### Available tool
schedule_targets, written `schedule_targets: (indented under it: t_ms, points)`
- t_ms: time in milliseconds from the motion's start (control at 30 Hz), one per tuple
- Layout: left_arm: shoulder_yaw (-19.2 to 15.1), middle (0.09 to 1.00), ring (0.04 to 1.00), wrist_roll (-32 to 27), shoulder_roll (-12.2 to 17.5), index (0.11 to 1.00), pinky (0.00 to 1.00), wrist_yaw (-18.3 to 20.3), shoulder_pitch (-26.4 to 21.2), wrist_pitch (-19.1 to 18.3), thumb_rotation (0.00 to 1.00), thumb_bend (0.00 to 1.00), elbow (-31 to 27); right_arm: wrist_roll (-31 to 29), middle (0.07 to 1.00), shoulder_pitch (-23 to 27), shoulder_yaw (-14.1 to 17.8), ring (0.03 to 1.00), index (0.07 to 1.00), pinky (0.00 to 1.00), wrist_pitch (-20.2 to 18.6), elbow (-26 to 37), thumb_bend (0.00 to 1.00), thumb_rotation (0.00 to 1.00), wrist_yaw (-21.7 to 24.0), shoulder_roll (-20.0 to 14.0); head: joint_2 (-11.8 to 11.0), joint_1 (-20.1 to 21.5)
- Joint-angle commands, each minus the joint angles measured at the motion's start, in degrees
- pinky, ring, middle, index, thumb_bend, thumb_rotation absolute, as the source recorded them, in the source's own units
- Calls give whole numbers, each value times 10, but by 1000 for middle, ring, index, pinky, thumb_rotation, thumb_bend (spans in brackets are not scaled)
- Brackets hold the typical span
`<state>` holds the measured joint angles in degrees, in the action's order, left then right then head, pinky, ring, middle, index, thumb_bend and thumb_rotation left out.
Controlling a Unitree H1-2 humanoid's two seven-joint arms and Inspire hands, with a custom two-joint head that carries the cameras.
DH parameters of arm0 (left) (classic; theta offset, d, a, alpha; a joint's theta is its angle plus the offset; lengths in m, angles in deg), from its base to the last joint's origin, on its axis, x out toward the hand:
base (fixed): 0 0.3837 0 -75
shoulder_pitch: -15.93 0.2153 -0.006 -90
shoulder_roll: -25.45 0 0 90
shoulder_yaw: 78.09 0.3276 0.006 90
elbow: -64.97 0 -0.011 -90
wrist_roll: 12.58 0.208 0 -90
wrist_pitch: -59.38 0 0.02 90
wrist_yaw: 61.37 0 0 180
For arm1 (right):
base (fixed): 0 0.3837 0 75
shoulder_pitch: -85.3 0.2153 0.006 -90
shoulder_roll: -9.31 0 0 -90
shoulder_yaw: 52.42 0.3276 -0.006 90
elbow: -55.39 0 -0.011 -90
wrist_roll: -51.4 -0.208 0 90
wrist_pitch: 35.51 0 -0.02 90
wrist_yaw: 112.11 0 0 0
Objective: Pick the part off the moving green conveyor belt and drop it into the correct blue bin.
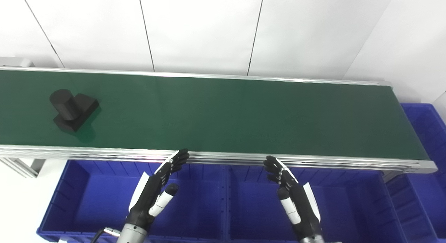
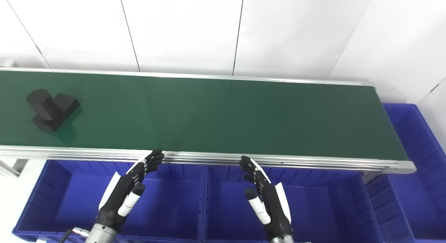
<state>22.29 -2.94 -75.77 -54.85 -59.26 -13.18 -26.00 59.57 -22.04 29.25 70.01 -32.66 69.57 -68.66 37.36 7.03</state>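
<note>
Left hand and right hand both up over the blue bins — fingers apart, holding nothing. Black part far left on the green belt.

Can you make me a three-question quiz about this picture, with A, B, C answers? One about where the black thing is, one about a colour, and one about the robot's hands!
1. Where is the black part?
A. left end of the belt
B. in a bin
C. in a hand

2. What colour is the belt?
A. red
B. green
C. yellow

3. What are the left hand and right hand doing?
A. both holding parts
B. both open, holding nothing
C. one holds the part

Answers: A, the part sits at the belt's left end; B, the belt looks dark green; B, fingers are apart above the blue bins.
</note>
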Motion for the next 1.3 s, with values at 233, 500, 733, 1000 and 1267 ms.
schedule_targets:
  t_ms: [233,500,733,1000,1267]
  points:
    - [11,880,871,12,-6,876,839,-7,-8,21,1000,724,-1,-27,872,-6,6,871,895,834,37,7,734,973,7,-13,-26,-80]
    - [15,847,839,32,-29,844,806,-35,-16,62,1000,682,54,-48,873,5,18,867,896,846,100,-51,689,986,15,-35,-74,-166]
    - [17,837,825,41,-33,834,788,-43,-25,70,975,704,75,-59,879,10,23,875,900,871,109,-75,705,1000,20,-40,-94,-183]
    - [18,829,809,41,-35,823,759,-53,-31,81,954,730,92,-61,885,13,27,885,902,882,110,-83,681,1000,26,-38,-103,-179]
    - [18,831,815,42,-38,823,771,-54,-31,73,952,735,93,-62,883,17,29,879,902,877,111,-91,703,1000,27,-38,-108,-180]
